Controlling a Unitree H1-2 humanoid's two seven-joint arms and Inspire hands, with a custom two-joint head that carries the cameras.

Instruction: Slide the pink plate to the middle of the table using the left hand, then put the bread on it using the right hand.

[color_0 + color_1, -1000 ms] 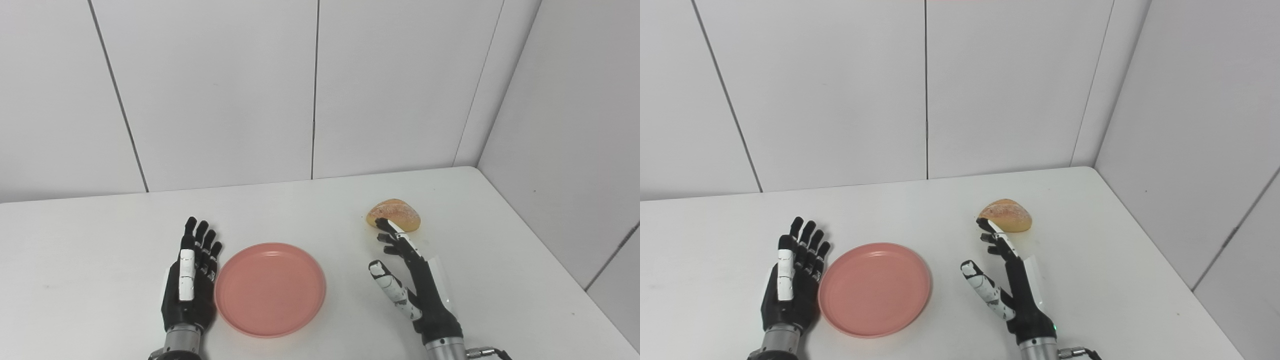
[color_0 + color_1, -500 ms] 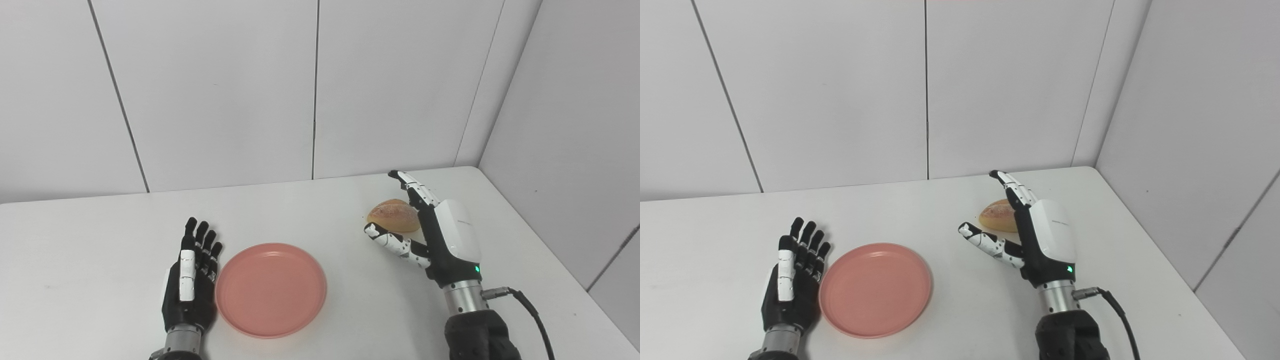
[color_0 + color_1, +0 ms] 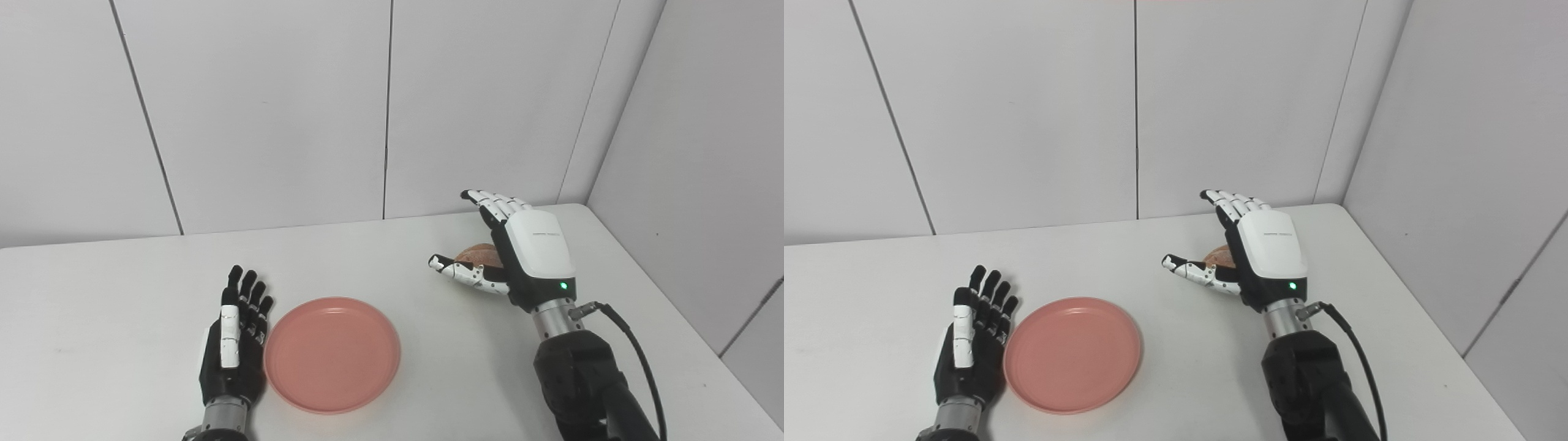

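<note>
The pink plate [image 3: 332,353] lies flat near the table's front, a little left of centre. My left hand [image 3: 234,340] rests open on its edge against the plate's left rim, fingers pointing away. The bread [image 3: 479,253], a brown roll, sits at the right of the table, mostly hidden behind my right hand [image 3: 520,257]. That hand hovers over the roll, open, fingers spread above it and thumb stretched out to the left. It holds nothing.
The white table [image 3: 110,294] ends at the wall behind and at a side wall on the right. The table's right edge [image 3: 667,306] runs close to my right arm.
My right hand has risen from the table, moved forward and turned palm down over the bread, now covering most of it. The left hand and the plate have stayed put.
</note>
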